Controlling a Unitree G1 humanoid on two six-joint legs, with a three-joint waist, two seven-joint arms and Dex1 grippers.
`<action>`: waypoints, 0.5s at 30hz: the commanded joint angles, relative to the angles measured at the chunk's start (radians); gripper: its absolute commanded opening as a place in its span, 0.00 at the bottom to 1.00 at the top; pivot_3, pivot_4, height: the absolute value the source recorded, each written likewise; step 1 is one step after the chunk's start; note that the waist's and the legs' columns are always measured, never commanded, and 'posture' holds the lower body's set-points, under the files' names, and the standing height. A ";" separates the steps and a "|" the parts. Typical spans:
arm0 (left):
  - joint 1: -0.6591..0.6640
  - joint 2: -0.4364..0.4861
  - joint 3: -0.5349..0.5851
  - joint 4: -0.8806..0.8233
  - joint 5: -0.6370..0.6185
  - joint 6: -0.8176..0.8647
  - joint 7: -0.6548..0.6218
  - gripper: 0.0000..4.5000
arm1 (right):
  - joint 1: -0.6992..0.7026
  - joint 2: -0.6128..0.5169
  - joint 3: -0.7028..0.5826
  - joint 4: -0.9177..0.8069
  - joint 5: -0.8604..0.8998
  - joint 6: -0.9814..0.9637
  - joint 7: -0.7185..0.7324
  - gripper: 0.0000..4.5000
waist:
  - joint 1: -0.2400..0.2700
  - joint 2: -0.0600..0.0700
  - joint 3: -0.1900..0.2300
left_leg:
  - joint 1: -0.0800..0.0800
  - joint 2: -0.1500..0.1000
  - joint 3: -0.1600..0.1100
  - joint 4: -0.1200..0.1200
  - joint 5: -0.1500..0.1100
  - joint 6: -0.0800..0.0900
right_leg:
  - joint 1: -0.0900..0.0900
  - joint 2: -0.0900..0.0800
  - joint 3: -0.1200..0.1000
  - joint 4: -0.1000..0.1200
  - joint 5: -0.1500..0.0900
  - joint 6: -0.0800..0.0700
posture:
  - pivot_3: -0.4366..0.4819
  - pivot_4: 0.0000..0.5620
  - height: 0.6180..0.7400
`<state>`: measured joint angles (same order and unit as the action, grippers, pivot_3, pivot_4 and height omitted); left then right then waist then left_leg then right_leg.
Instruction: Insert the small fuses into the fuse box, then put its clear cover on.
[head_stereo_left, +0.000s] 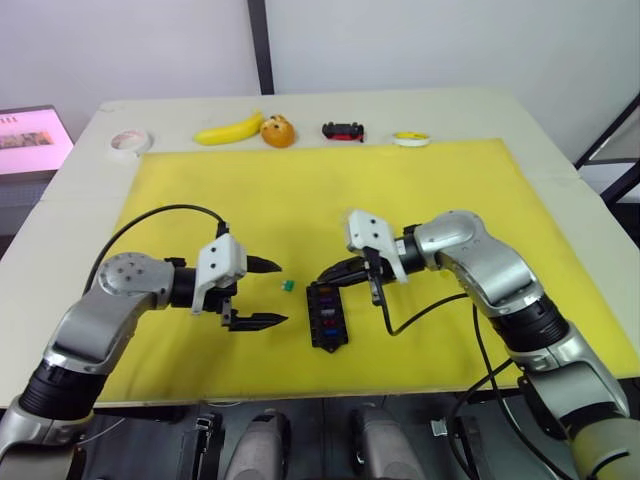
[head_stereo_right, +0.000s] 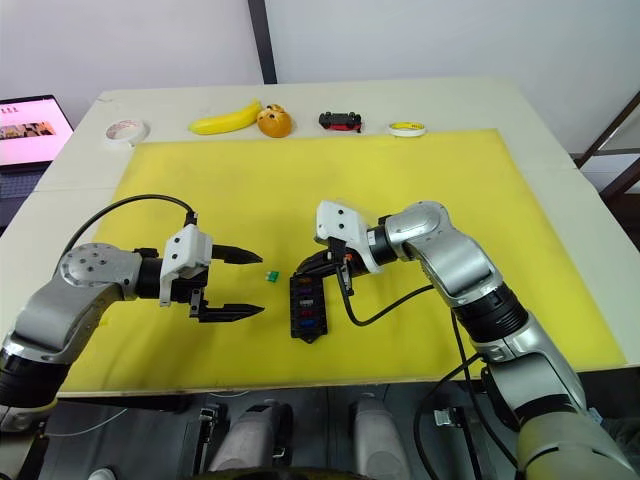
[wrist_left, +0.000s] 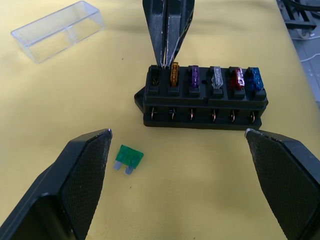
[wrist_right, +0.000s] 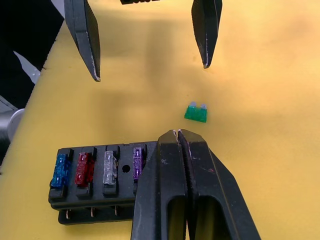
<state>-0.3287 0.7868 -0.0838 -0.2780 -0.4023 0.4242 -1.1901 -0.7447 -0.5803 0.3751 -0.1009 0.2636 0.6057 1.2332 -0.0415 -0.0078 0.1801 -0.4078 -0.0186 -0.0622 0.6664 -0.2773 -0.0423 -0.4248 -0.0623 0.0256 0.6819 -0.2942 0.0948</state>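
Nearest the robot, the fuse box (head_stereo_left: 328, 315) lies on the yellow mat (head_stereo_left: 450, 190) with its long side running away from the robot. Five of its slots are filled, with the amber fuse (wrist_left: 174, 73), purple fuse (wrist_left: 194, 77), pale clear fuse (wrist_left: 217, 77), red fuse (wrist_left: 237, 78) and blue fuse (wrist_left: 255, 78) in a row. The end slot next to the amber one looks empty, so the job seems one fuse short.

The right end effector (head_stereo_left: 345, 271) has its fingers pressed together, with nothing visible between them. Its tips sit right at the amber fuse, as if pressing it home or steadying the box.

The left end effector (head_stereo_left: 268, 292) hovers with its fingers spread wide, aimed toward the green fuse (head_stereo_left: 286, 286), which lies flat on the mat just beside the box. That is probably the next pick. The closed right fingers stand close over the vacant slot and would crowd an insertion.

The clear cover (wrist_left: 58, 30) rests on the mat apart from the box, open side up, unused as yet.

Far back on the counter (head_stereo_left: 560, 170) sit a tape roll (head_stereo_left: 130, 141), banana (head_stereo_left: 228, 130), an orange round thing (head_stereo_left: 278, 131), toy car (head_stereo_left: 343, 130) and a yellow disc (head_stereo_left: 410, 139), all well clear of the work
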 joint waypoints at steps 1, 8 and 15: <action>-0.011 0.013 0.013 -0.020 0.001 -0.017 0.000 1.00 | 0.015 -0.004 -0.004 -0.017 0.003 -0.007 0.001 0.01 | 0.000 0.000 0.000 | 0.000 0.000 0.000 0.000 0.000 0.000 | 0.000 0.000 0.000 0.000 0.000 0.000 | 0.48 0.27 1.00; -0.008 0.013 0.012 -0.024 0.001 -0.016 0.004 1.00 | 0.080 -0.016 0.049 0.063 -0.073 -0.085 -0.003 0.01 | 0.000 0.000 0.000 | 0.000 0.000 0.000 0.000 0.000 0.000 | 0.000 0.000 0.000 0.000 0.000 0.000 | 0.48 0.27 1.00; -0.006 0.016 0.013 -0.027 0.000 -0.014 0.005 1.00 | 0.090 -0.023 0.065 0.097 -0.093 -0.095 0.005 0.01 | 0.004 0.000 0.000 | 0.002 0.000 0.000 0.000 0.000 0.000 | 0.003 0.000 0.000 0.000 0.000 0.000 | 0.48 0.27 1.00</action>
<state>-0.3279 0.7869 -0.0840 -0.2783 -0.4020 0.4242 -1.1864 -0.6804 -0.5806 0.3968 -0.0427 0.2196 0.4820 1.2339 -0.0379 -0.0080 0.1797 -0.4058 -0.0186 -0.0624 0.6666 -0.2773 -0.0423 -0.4216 -0.0624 0.0256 0.6819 -0.2942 0.0948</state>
